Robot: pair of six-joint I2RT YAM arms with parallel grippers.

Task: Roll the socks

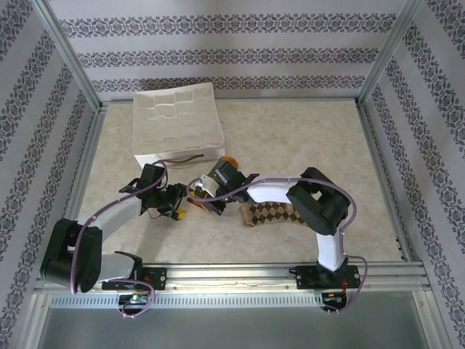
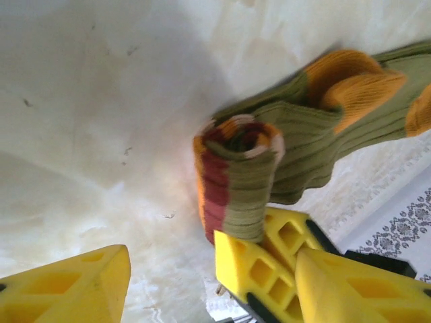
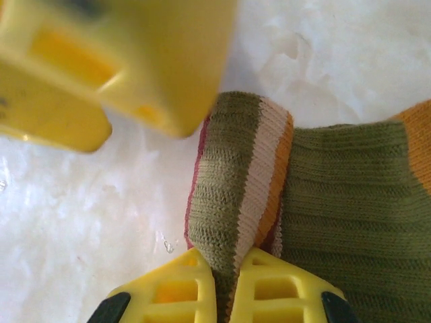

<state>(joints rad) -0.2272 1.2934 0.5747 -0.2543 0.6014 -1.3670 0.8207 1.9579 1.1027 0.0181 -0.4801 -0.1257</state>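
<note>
Scene: Two robot arms meet over a striped olive sock [image 2: 296, 128] at the middle of the marble-patterned table [image 1: 290, 138], just in front of a white divided box [image 1: 174, 154].
Olive sock: Its striped cuff end is wound into a short, tight roll that stands off the table. The orange heel and toe trail away unrolled behind it.
Right claw [image 3: 225, 259]: Clamped narrow on the outer layer of the roll, pinching the banded cuff fabric. The pinch looks meant to stop the coil from springing open.
Left claw [image 1: 178, 207]: Jaws spread wide and gripping nothing, set just beside the roll with one yellow finger on each side. It seems placed to take a fresh hold.
Argyle sock [image 1: 275, 214]: Lies flat on the table under the right arm, near the front edge and apart from the olive one. It appears not yet rolled.
Stage: An early part of the job, judging by the length of olive sock left flat.
Next: Probably a new grip by the left claw, then another turn toward the toe.
Risk: The ribbed knit is springy, so the roll may loosen if the pinch slips.
</note>
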